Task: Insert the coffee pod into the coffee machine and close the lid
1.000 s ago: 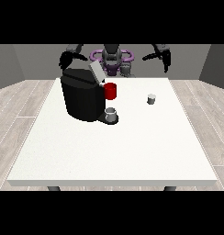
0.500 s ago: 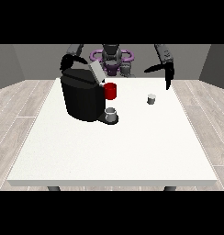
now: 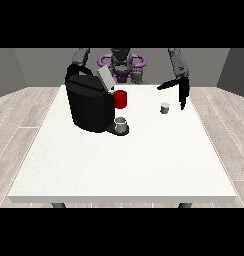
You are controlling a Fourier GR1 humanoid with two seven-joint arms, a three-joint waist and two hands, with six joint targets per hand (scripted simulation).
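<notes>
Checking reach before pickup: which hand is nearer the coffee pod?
The robot's left, the hand at the view's right, open, hovers just right of the coffee pod. The other hand sits far across, behind the coffee machine.

The table (image 3: 119, 165) is bare across its whole near half and along its right side, so there is open passage there. At the far left stands the machine (image 3: 89, 105), a tall black block with its lid (image 3: 105, 79) tilted up and a red part (image 3: 120, 99) at its right face; a cup (image 3: 122, 123) sits just near its base. These block the far-left quarter. The pod (image 3: 165, 107) stands alone at the far right, well apart from the machine, with clear table between them. The hand at the view's right (image 3: 181, 90) hangs just right of the pod, fingers spread, thumb reaching left above it.
</notes>
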